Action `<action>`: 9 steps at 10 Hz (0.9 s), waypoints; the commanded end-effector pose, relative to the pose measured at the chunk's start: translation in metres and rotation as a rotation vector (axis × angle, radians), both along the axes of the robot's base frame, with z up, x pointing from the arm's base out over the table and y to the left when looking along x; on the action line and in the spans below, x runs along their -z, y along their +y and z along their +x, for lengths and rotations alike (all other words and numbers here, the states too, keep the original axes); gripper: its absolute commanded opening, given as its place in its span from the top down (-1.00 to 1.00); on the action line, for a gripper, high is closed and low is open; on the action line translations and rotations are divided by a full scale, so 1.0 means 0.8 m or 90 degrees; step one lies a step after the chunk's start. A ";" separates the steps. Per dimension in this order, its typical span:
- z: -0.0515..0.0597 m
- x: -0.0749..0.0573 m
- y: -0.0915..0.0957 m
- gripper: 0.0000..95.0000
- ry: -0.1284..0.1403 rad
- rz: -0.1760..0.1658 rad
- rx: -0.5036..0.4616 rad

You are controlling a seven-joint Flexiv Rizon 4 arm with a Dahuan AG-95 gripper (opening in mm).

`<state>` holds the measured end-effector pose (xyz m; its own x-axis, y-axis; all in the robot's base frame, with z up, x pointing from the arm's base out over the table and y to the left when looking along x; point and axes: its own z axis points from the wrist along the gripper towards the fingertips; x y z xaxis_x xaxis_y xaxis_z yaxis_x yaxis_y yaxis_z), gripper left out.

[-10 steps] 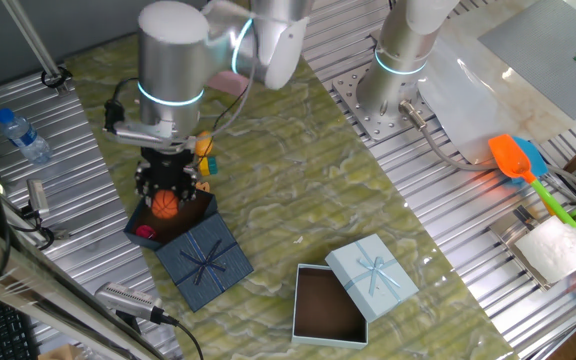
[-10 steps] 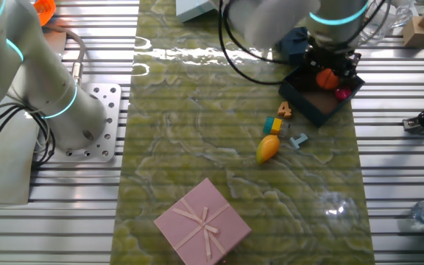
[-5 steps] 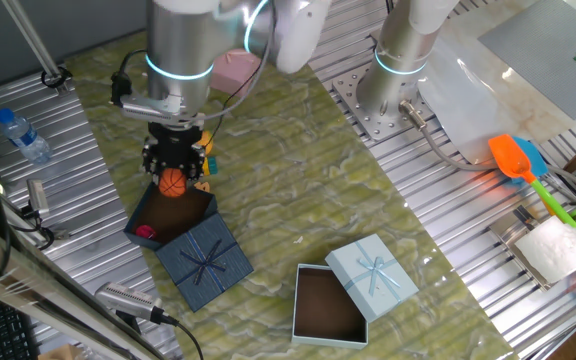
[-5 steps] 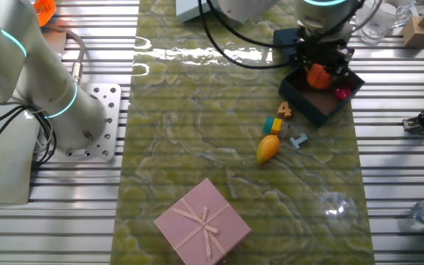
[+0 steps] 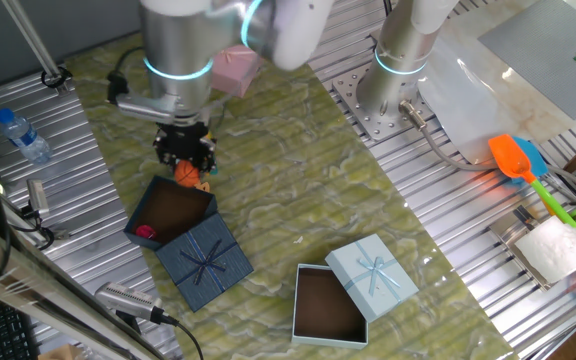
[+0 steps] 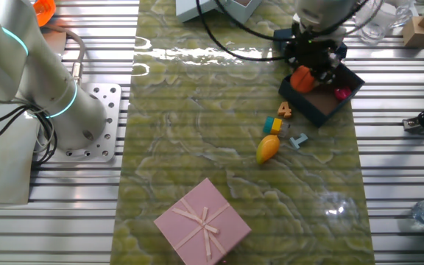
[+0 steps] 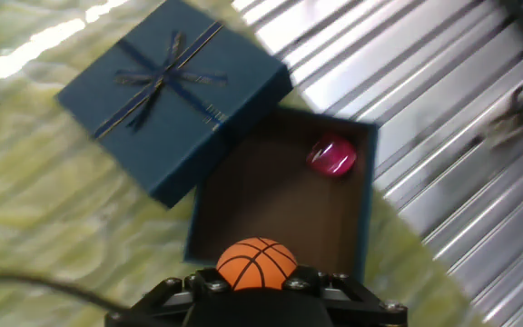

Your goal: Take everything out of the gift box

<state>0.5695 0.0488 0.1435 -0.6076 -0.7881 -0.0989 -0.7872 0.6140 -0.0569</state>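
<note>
The hand (image 5: 189, 160) was clenched on a small orange basketball (image 5: 187, 174), holding it in the air just past the far edge of the open navy gift box (image 5: 170, 213). In the hand view the ball (image 7: 258, 262) sat between the dark fingers (image 7: 327, 289) with the box's dark inside (image 7: 280, 218) below it. A pink-red toy (image 5: 146, 233) lay in the box's left corner in the one fixed view (the only piece left inside that showed).

The navy lid (image 5: 204, 262), tied with a thin ribbon bow, lay touching the near edge of the box, partly overlapping it. In the other fixed view the ball (image 6: 302, 78) hung over the box's left edge (image 6: 309, 107), and the pink toy (image 6: 341, 93) showed near the right wall.

Toys already out lay on the table (image 6: 197, 132) just near of the box in that view: an orange piece (image 6: 285, 110), a yellow and teal block (image 6: 272, 125), a small teal piece (image 6: 298, 140) and a yellow-orange oval toy (image 6: 268, 149), all close together but apart from the box.

Around them: a pink box (image 6: 202, 221) at the near side, well apart; a light blue box (image 5: 330, 304) with brown inside, its lid (image 5: 373, 273) leaning on it; a water bottle (image 5: 23, 135) on the metal slats to the right.
</note>
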 end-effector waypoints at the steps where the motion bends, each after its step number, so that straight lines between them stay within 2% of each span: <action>1: -0.023 0.008 -0.008 1.00 0.051 -0.003 0.054; 2: -0.030 0.012 -0.011 1.00 0.078 -0.003 0.063; 3: -0.037 0.017 -0.014 1.00 0.089 -0.004 0.070; 5: -0.052 0.030 -0.021 1.00 0.098 0.010 0.095; 7: -0.059 0.038 -0.024 1.00 0.122 0.005 0.140; 9: -0.064 0.046 -0.025 1.00 0.127 0.008 0.187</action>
